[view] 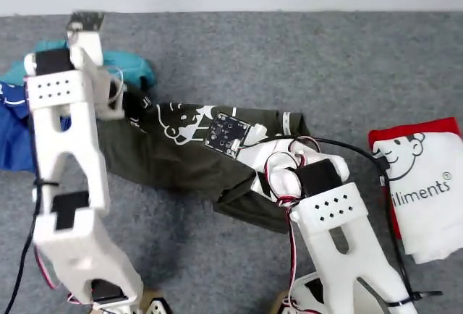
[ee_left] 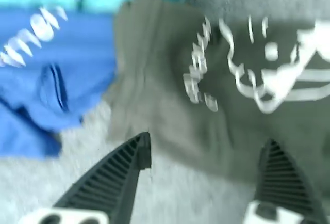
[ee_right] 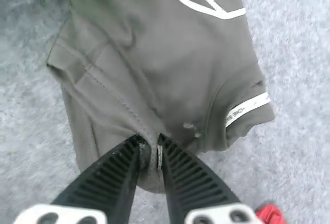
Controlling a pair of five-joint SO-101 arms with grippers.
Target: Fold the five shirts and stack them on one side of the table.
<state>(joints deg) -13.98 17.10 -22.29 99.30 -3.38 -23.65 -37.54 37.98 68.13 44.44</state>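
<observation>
An olive shirt (view: 170,160) with a white print lies crumpled across the middle of the grey table. My right gripper (ee_right: 149,150) is shut on a fold at the shirt's edge, near the sleeve with a white tag (ee_right: 246,106). At the shirt's other end my left gripper (ee_left: 206,154) hangs open just above the olive cloth (ee_left: 165,105), nothing between its fingers. A blue shirt (view: 16,137) and a teal shirt (view: 126,64) lie bunched at the far left. A folded white and red shirt (view: 427,191) rests at the right edge.
Bare grey table surface (view: 304,61) stretches behind the olive shirt and in front of it (view: 188,256). Cables (view: 289,162) loop off the right arm over the shirt. The blue shirt (ee_left: 56,74) lies close beside the left gripper.
</observation>
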